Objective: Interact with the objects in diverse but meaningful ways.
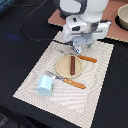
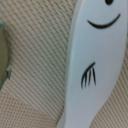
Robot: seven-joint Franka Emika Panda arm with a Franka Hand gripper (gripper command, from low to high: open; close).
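Note:
In the exterior view my gripper [image 1: 80, 47] hangs low over the far side of the striped placemat [image 1: 97, 85]. It is partly open. A brown sausage [image 1: 73, 65] lies on a round wooden plate [image 1: 62, 71] just in front of it. A light-blue cup [image 1: 44, 85] stands at the mat's near left. A beige bowl [image 1: 123, 17] sits at the far right. The wrist view shows, close up, a white finger of my gripper with a drawn smile [image 2: 92, 65], over the placemat [image 2: 40, 65].
A fork with an orange handle [image 1: 67, 81] lies in front of the plate. A knife with an orange handle [image 1: 86, 58] lies behind it. A brown mat [image 1: 112, 31] lies under the bowl. A black cable [image 1: 30, 22] runs across the dark table.

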